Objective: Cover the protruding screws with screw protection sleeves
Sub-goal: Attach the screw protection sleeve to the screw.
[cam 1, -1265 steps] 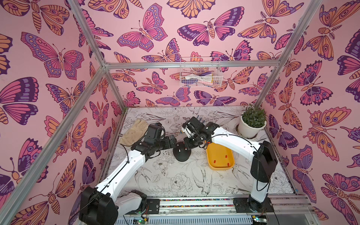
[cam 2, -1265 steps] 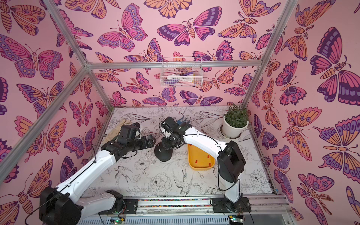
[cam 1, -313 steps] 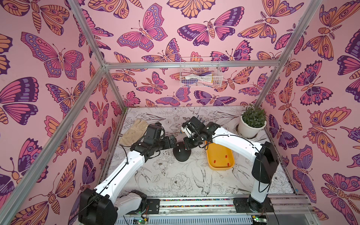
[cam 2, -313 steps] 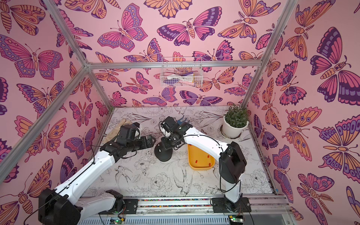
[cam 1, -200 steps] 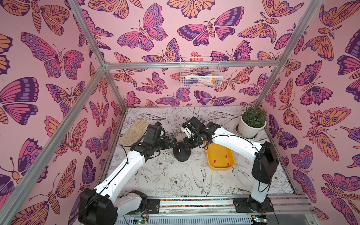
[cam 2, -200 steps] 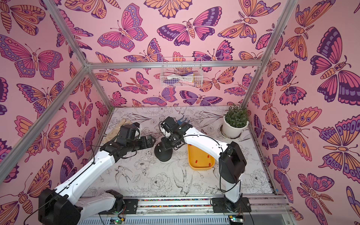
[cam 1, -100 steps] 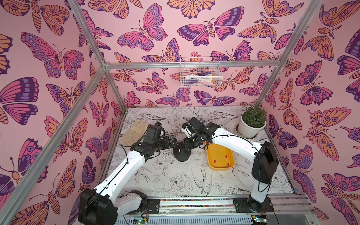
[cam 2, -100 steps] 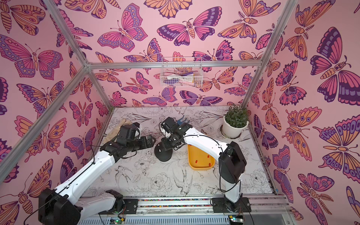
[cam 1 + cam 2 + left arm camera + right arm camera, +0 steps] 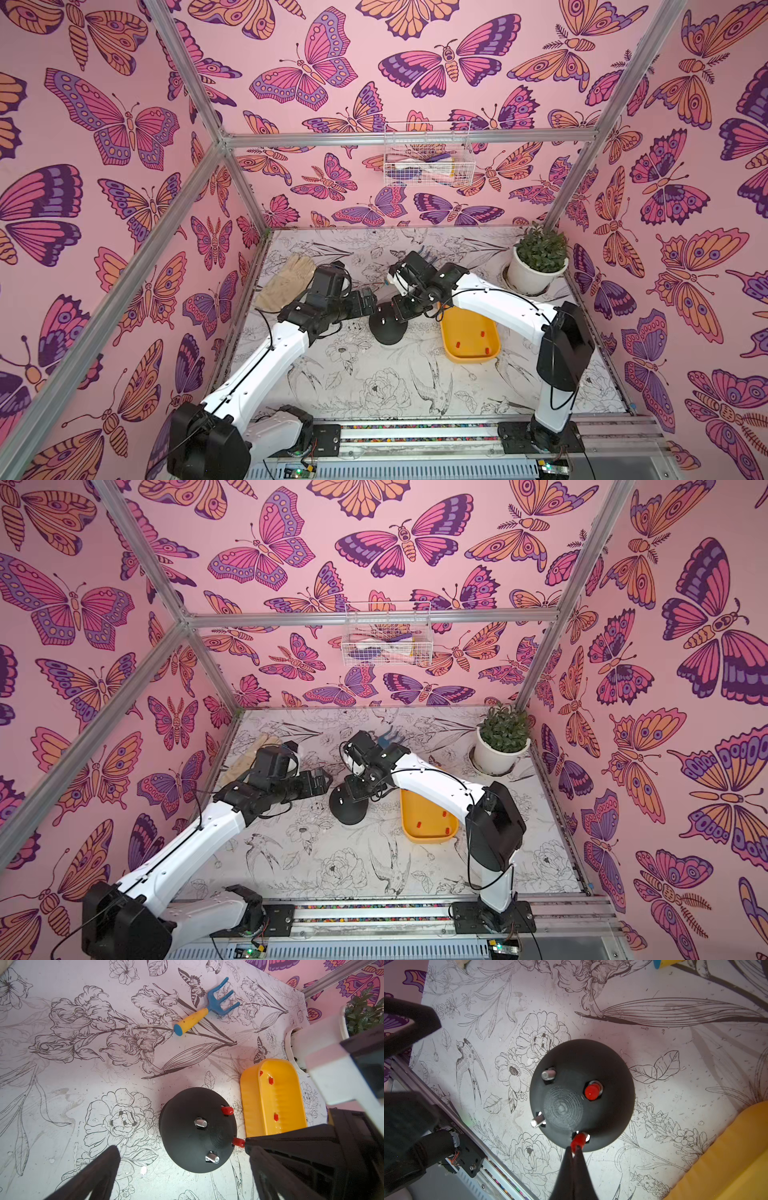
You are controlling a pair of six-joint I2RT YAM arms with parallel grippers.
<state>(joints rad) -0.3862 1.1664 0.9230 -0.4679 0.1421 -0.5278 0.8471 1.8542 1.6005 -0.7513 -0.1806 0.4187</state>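
Note:
A black dome (image 9: 388, 328) (image 9: 608, 1068) stands mid-table. Two bare protruding screws (image 9: 548, 1074) (image 9: 536, 1122) stick up from it, seen again in the left wrist view (image 9: 201, 1122) (image 9: 212, 1157). Another stud wears a red screw protection sleeve (image 9: 592, 1091) (image 9: 227, 1110). My right gripper (image 9: 575, 1148) (image 9: 405, 309) is shut on a second red sleeve (image 9: 579, 1139) (image 9: 238, 1142), which sits at a hole on the dome's edge. My left gripper (image 9: 182, 1148) (image 9: 368, 301) is open beside the dome, its fingers apart from it. Three more sleeves (image 9: 270, 1080) lie in the yellow tray (image 9: 247, 1095) (image 9: 471, 358).
A beige glove (image 9: 286, 282) lies at the back left. A blue and yellow toy rake (image 9: 204, 1012) lies behind the dome. A potted plant (image 9: 536, 270) stands at the back right. A wire basket (image 9: 428, 160) hangs on the back wall.

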